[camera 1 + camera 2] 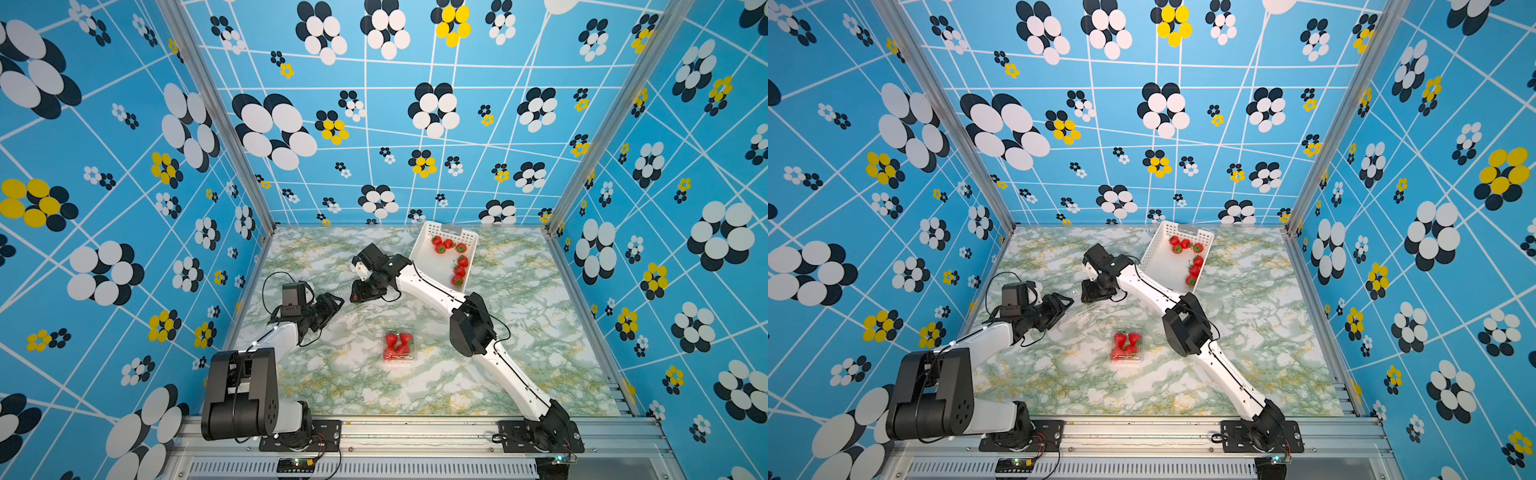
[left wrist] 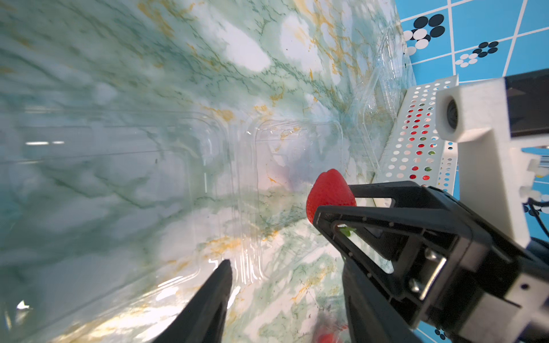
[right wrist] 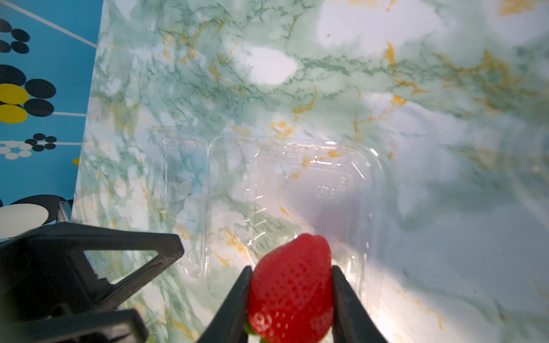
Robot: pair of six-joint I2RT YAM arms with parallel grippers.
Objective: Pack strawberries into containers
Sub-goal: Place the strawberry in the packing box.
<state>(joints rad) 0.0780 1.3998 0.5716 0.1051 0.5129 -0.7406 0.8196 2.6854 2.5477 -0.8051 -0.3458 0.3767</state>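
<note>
My right gripper (image 3: 292, 268) is shut on a red strawberry (image 3: 291, 291), tip forward, held just above an open, empty clear container (image 3: 297, 190) whose lid lies flat beside it. The left wrist view shows that strawberry (image 2: 329, 193) over the container (image 2: 297, 154). My left gripper (image 2: 286, 267) is open; one finger rests at the plastic rim, and I cannot tell whether it touches. In both top views the grippers (image 1: 355, 293) (image 1: 338, 302) meet left of centre. A second container (image 1: 400, 345) near the middle holds several strawberries.
A white perforated basket (image 1: 419, 249) at the back right holds several more strawberries (image 1: 459, 270). Another empty clear container (image 2: 383, 74) lies beside the basket near the back wall. Blue patterned walls close off three sides of the marble table.
</note>
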